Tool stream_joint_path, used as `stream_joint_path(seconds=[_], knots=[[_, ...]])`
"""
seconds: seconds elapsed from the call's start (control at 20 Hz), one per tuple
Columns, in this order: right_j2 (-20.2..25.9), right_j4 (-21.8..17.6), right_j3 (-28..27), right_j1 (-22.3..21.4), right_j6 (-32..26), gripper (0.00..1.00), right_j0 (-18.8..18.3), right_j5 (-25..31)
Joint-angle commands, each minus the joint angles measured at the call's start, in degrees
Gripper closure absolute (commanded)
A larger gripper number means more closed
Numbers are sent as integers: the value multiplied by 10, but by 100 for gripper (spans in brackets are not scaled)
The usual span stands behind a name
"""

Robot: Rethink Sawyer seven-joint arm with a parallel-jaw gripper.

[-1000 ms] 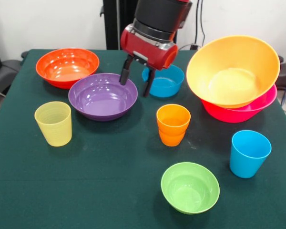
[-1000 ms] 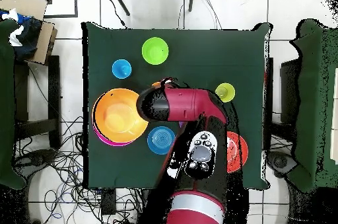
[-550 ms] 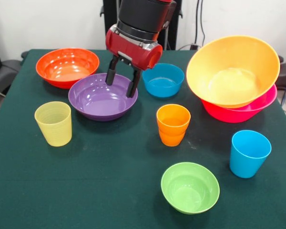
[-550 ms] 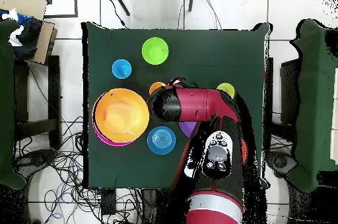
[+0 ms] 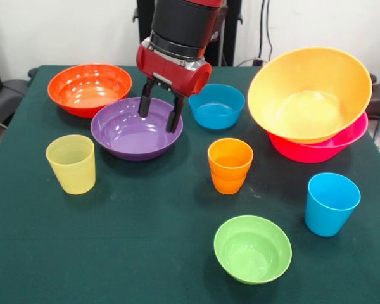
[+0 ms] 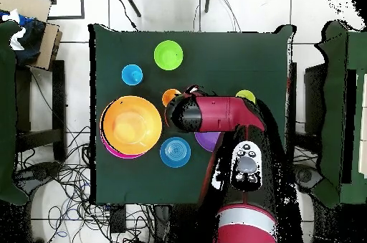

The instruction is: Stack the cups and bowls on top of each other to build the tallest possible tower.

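My gripper (image 5: 158,120) hangs open and empty in front of the purple bowl (image 5: 130,133), fingertips well above its rim. The blue bowl (image 5: 216,106) sits right of it and the red-orange bowl (image 5: 88,87) at the back left. A large orange bowl (image 5: 310,95) rests tilted in the hot pink bowl (image 5: 323,151). The orange cup (image 5: 230,164), ribbed yellow-green cup (image 5: 71,163), sky blue cup (image 5: 331,202) and lime green bowl (image 5: 252,248) stand apart. Overhead, the arm (image 6: 215,115) hides the gripper and most of the purple bowl (image 6: 208,142).
A dark green cloth covers the table (image 5: 145,253). In the overhead view the lime bowl (image 6: 168,54), blue cup (image 6: 132,74), orange bowl (image 6: 131,124) and blue bowl (image 6: 175,151) lie to the arm's left. Chairs stand at both sides of the table.
In the front view the gripper has moved left, from beside the blue bowl to high in front of the purple bowl. It has stayed open. No cup or bowl has moved.
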Motion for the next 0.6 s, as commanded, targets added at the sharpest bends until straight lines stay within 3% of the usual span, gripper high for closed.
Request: stream_joint_path(seconds=[0.05, 0.6], knots=[[98, -61, 36, -6, -146, 0, -41, 39], [137, -119, 29, -8, -179, 0, -80, 45]])
